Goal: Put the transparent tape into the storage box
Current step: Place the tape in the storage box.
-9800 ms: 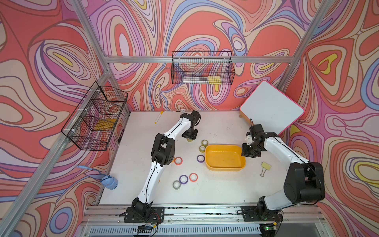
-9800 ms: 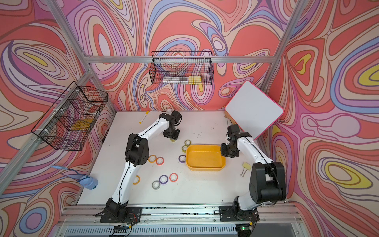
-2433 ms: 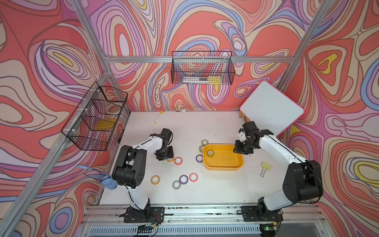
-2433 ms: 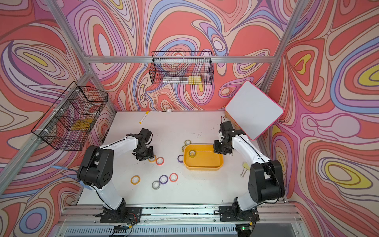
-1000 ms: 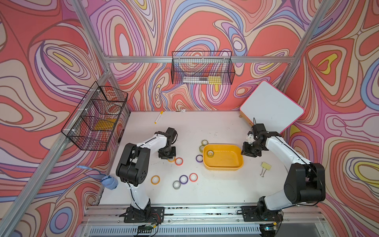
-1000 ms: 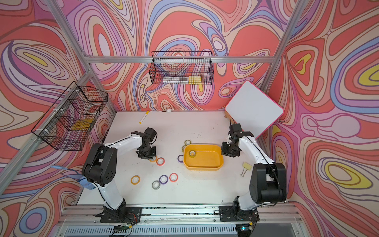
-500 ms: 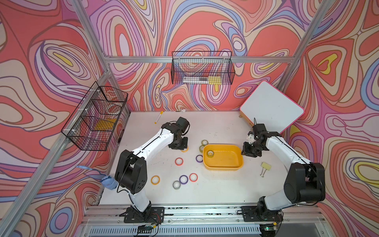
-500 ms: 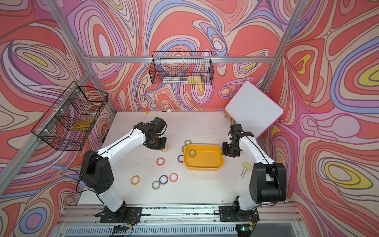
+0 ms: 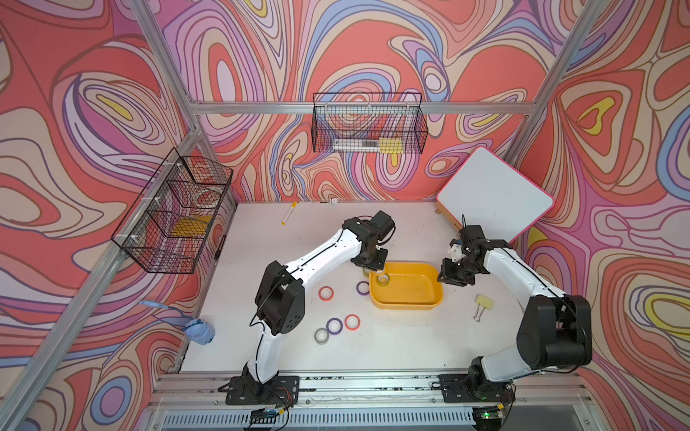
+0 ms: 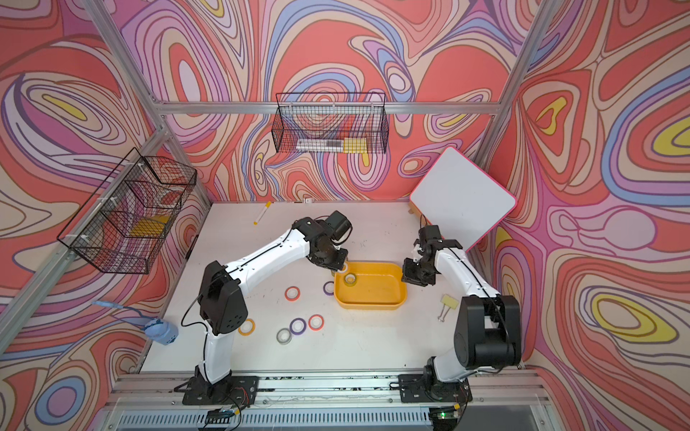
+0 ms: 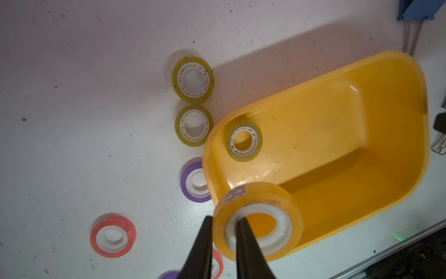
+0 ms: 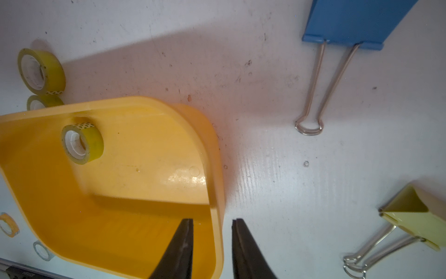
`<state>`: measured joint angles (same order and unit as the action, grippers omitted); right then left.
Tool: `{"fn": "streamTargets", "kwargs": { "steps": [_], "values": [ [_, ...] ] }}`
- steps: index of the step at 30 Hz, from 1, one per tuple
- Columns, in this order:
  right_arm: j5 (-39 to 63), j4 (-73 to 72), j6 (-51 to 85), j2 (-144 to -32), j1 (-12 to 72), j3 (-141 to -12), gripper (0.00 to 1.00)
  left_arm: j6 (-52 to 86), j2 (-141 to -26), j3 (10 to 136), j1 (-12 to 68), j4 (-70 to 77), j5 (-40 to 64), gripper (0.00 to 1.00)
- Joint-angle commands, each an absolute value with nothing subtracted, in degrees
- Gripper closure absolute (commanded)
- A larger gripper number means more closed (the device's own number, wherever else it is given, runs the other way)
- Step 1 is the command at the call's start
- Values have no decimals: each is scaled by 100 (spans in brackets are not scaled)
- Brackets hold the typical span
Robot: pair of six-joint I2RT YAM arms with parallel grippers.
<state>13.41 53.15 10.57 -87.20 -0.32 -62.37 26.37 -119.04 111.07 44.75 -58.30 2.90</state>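
Observation:
The storage box (image 9: 407, 289) (image 11: 337, 135) is a shallow yellow tub at the table's middle right. One transparent tape roll (image 11: 243, 141) (image 12: 83, 143) lies inside at its left end. My left gripper (image 11: 225, 218) (image 9: 371, 263) is shut on another transparent tape roll (image 11: 272, 193), one finger through its white core, above the box's left rim. Two more transparent rolls (image 11: 193, 79) (image 11: 194, 125) lie on the table just outside that end. My right gripper (image 12: 212, 219) (image 9: 453, 276) is open astride the box's right rim, with a gap on both sides.
Coloured tape rolls lie left of and in front of the box: purple (image 9: 363, 287), red (image 9: 326, 293), orange (image 10: 246, 327), others (image 9: 334, 325). A yellow binder clip (image 9: 483, 302) and a blue one (image 12: 357, 21) lie by the right arm. A whiteboard (image 9: 493, 197) leans at back right.
My left arm has swung right from the table's left-centre, carrying the tape roll to the box's left end. The right arm and the box have stayed put.

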Motion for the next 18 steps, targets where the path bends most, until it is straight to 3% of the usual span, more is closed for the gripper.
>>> {"fn": "streamTargets", "kwargs": {
  "steps": [1, 18],
  "values": [
    [1406, 5243, 1046, -8664, -57, -6179, 71, 2602, -12231, 11506, 4652, -6131, 357, 82],
    [1405, 5298, 1067, -8562, -60, -6214, 71, 2712, -13268, 11998, 4835, -5764, 652, 81]
  ]
}}
